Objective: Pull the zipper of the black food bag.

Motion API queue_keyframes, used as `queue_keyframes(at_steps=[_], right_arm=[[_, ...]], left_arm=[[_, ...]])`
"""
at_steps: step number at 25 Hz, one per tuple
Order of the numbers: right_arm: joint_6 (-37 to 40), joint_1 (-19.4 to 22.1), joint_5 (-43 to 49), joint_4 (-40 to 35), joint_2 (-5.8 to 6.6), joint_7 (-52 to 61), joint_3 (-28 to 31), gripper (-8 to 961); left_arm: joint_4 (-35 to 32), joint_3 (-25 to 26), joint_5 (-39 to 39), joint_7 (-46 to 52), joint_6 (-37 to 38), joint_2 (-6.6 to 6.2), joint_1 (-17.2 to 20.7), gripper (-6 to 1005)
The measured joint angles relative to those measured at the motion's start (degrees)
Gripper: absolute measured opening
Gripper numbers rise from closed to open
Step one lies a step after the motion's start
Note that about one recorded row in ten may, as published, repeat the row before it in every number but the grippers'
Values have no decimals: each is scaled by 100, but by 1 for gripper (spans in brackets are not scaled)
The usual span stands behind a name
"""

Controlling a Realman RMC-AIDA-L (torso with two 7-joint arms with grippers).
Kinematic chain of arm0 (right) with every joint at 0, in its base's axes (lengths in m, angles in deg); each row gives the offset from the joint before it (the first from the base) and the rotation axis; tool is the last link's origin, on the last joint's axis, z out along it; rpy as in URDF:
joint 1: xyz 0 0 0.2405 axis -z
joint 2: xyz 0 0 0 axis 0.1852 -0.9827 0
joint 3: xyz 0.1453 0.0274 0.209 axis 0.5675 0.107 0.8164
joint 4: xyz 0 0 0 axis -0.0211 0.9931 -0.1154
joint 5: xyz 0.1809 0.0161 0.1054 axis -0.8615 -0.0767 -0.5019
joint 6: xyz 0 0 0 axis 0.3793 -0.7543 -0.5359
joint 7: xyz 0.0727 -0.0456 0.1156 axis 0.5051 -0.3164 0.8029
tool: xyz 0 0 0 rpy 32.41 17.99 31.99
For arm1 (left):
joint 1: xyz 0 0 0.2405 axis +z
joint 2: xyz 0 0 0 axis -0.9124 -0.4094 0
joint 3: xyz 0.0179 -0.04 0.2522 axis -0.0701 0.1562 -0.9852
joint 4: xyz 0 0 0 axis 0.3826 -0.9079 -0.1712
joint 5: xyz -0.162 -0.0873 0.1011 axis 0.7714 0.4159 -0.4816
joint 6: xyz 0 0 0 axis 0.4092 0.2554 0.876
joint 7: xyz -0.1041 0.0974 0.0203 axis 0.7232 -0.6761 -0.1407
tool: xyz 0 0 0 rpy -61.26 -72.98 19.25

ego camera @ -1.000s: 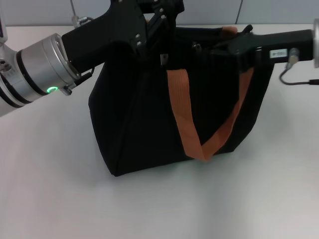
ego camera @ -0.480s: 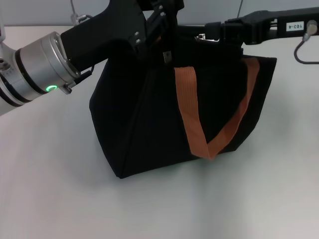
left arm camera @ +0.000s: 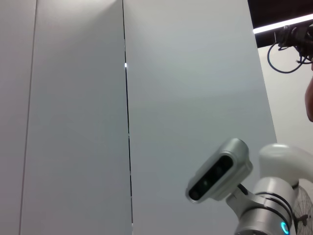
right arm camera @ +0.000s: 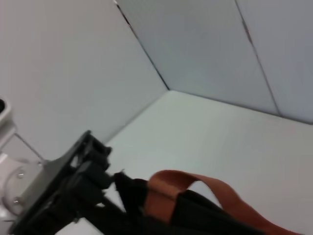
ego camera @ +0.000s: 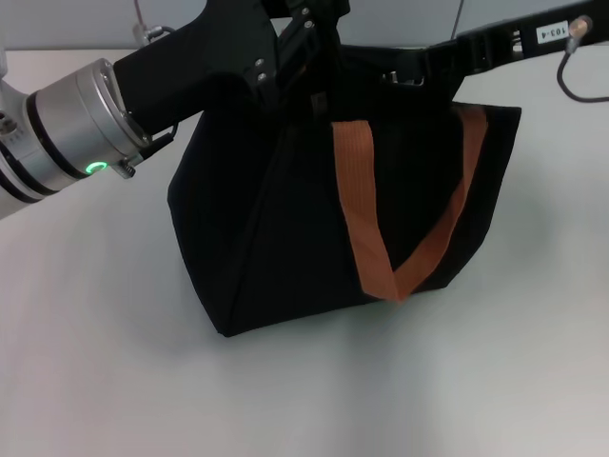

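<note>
The head view carried the whole scene: the black food bag (ego camera: 333,209) stood upright on the white table (ego camera: 95,362), boxy and dark, one orange-brown strap (ego camera: 381,219) looping down its front face. The left gripper (ego camera: 309,38) pressed in at the bag's top left corner; whether it had hold of the fabric, I couldn't tell. The right gripper (ego camera: 419,67) reached across the top edge, bits of silver metal by its tip, its grip unreadable too. The zipper itself wasn't clear to see. The right wrist view added the far strap (right arm camera: 195,193) arching over the bag's top; the left wrist view showed wall panels (left arm camera: 146,98) and part of a robot arm.
</note>
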Motion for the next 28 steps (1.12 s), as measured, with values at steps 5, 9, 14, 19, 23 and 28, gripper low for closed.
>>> queue_keyframes(at_steps=[5,9,14,19,23,28], right_arm=[[-23,-53,547,-367,0,466,-29,-2],[1,-21,782,-552,-9,669,-17,-2],[63,32,1155,-633,-8,855,161,-2],[71,87,1479,-668,6,922,423,0],[204,446,760,-914,-15,372,941,3],[547,970,-1239,-470,8,-925,1692,83]], left_arm=[[0,-6,4,0,0,0,9,47],[-1,-6,5,0,1,0,22,49],[0,-13,8,0,1,0,37,52],[0,-6,13,0,2,0,40,54],[1,-13,14,0,0,-4,40,56],[1,2,14,71,-20,-14,50,58]])
